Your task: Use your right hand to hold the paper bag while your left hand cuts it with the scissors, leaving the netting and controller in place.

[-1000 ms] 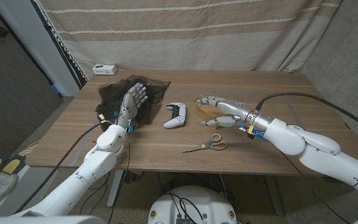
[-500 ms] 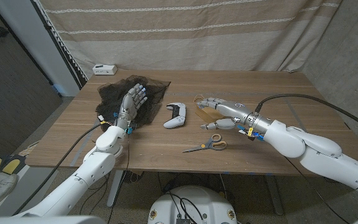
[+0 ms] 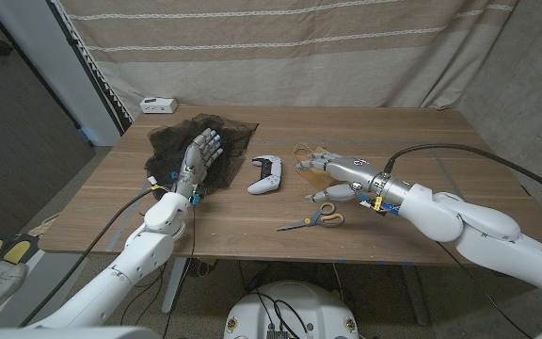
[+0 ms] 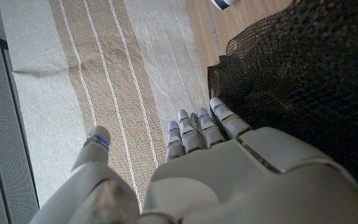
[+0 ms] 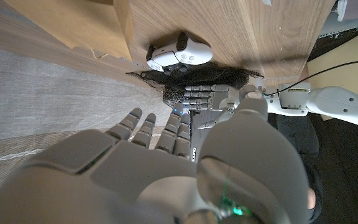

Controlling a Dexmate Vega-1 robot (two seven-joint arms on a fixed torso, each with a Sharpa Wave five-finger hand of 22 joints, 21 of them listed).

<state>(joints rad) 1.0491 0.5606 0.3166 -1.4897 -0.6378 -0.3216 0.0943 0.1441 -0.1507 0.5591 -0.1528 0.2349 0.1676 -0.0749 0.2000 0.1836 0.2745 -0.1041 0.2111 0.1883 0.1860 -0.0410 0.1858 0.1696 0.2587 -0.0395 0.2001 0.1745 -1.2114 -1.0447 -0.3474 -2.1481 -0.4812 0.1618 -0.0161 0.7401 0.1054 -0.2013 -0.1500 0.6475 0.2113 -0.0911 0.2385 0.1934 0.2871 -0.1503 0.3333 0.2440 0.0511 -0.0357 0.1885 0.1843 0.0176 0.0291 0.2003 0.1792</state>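
Hovering over the paper bag [image 3: 310, 166] to pin it, the right hand [image 3: 339, 176] is spread, grasping nothing; scissors [image 3: 314, 220] are waiting at its six o'clock while the left hand [image 3: 197, 158], released, is idling above the netting [image 3: 229, 135], the controller [image 3: 266, 174] lying between.

Left arm: enters from the lower left corner of the head view and reaches forward over the table.
Left robot hand [image 3: 199, 155]: grey, fingers extended and a little apart, holding nothing.
Right arm: white, comes in from the lower right corner and stretches toward the table's middle.
Right robot hand [image 3: 335, 175]: grey, fingers spread and extended, gripping nothing.
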